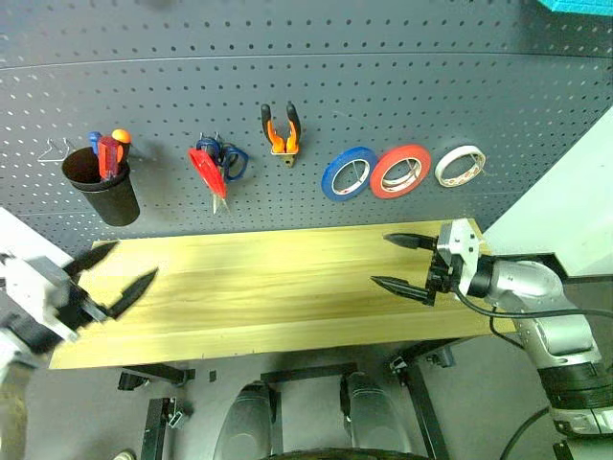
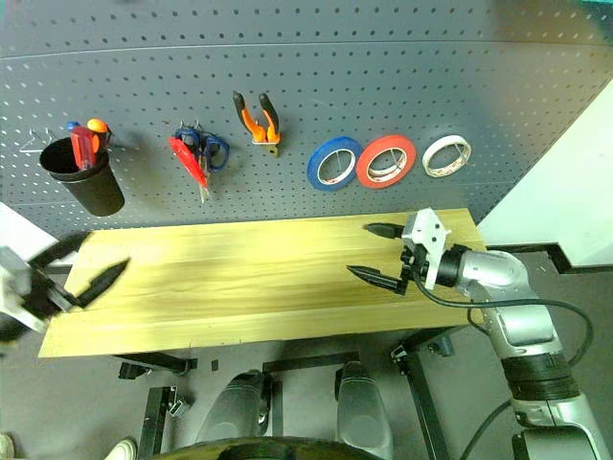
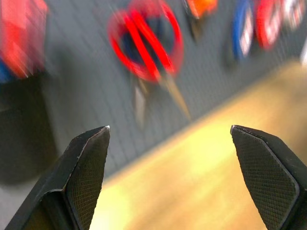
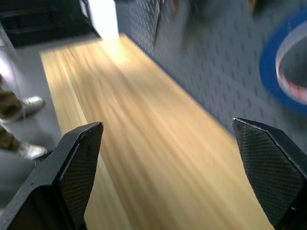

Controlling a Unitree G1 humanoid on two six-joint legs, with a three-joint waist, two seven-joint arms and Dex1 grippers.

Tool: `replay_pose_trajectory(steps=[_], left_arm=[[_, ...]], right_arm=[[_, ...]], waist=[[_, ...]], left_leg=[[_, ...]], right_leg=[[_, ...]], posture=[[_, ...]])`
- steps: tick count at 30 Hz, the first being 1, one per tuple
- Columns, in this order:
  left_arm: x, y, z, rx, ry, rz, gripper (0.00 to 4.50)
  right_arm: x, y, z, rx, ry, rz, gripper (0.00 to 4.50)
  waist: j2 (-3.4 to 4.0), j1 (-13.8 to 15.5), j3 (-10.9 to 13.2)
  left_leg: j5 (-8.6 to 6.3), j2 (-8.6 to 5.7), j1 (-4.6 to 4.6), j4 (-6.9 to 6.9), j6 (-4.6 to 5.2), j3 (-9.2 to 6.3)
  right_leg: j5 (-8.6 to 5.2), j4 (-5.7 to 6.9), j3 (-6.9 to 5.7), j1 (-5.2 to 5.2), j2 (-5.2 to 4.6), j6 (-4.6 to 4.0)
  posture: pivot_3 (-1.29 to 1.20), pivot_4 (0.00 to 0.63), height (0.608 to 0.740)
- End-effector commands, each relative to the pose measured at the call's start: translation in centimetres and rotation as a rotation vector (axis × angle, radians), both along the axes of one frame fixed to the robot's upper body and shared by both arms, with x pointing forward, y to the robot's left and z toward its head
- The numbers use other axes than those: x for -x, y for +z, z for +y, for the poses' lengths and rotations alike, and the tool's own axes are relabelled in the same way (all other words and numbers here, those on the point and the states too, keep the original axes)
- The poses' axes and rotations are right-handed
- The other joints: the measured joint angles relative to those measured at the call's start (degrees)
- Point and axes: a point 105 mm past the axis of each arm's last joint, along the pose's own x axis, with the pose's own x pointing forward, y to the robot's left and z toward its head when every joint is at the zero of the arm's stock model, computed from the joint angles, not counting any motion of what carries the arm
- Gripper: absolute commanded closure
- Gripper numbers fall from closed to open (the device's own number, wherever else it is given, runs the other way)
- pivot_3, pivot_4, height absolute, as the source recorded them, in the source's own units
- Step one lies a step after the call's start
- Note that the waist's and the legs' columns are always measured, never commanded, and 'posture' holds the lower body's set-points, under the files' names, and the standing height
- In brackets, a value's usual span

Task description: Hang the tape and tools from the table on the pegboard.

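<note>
Both tools, left [image 1: 123, 273] and right [image 1: 400, 261], were held wide open and empty over the bare counter [image 1: 268, 287], since tape [image 1: 460, 165], pliers [image 1: 281, 129] and scissors [image 1: 207, 171] were hung on the pegboard [image 1: 383, 86].

4 camera views: 2 from the head, 1 from each wrist.

The 2 head views look forward and down from above the arms, facing the pegboard [image 1: 306, 86] with the table [image 1: 278, 287] beneath it; they share almost the whole scene, slightly offset sideways. The left wrist view looks along the left gripper [image 3: 170, 177], high over the table, toward the red-handled scissors [image 3: 146, 45] ahead of the fingers. The right wrist view looks along the right gripper [image 4: 168, 172] down the table's length, the pegboard beside the hand and a blue tape roll [image 4: 283, 72] very near.
</note>
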Motion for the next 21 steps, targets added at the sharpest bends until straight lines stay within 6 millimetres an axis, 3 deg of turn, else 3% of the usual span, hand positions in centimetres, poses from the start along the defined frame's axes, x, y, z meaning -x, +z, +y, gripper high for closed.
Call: replay_pose_trajectory(steps=[1, 5, 9, 13, 21], left_arm=[[1.4, -4.7, -0.6, -0.08, 0.009, 0.067, 0.3], [3.2, -9.0, -0.6, -0.095, 0.054, 0.13, 0.3], [4.1, -11.0, -0.2, -0.1, 0.105, 0.127, 0.3], [4.2, -11.4, -0.3, -0.073, 0.111, 0.122, 0.3], [2.7, -11.5, -1.3, -0.036, 0.087, 0.12, 0.3]], right_arm=[[0.1, -1.8, -2.6, 0.03, -0.076, -0.004, 0.0], [1.1, -4.8, -5.4, 0.064, -0.159, 0.077, 0.0], [2.2, -6.9, -7.5, 0.115, -0.222, 0.121, 0.0], [2.5, -8.0, -8.6, 0.136, -0.268, 0.134, 0.0], [1.4, -8.9, -9.3, 0.152, -0.335, 0.125, 0.0]], waist=[[0.15, -0.1, -0.27], [0.16, -0.03, -0.3], [0.24, -0.03, -0.39], [0.52, -0.1, -0.77], [0.81, -0.15, -1.02]], left_leg=[[0.0, 0.0, -0.01, 0.0, 0.0, 0.01], [-0.05, 0.0, -0.09, -0.06, 0.09, 0.04], [-0.06, 0.0, -0.06, -0.09, 0.11, 0.04], [-0.06, 0.0, -0.05, -0.06, 0.1, 0.05], [-0.06, 0.0, -0.04, -0.07, 0.11, 0.06]], right_leg=[[0.01, -0.08, 0.0, 0.03, -0.01, -0.01], [0.07, -0.23, 0.0, -0.01, -0.04, -0.09], [0.06, -0.22, -0.01, -0.01, -0.04, -0.08], [0.01, -0.24, 0.0, 0.03, -0.05, 0.01], [0.0, -0.24, -0.01, 0.02, -0.06, 0.02]], posture=[[-0.01, 0.128, 0.729], [-0.01, 0.13, 0.729], [-0.02, 0.13, 0.729], [-0.03, 0.128, 0.729], [-0.03, 0.122, 0.729]])
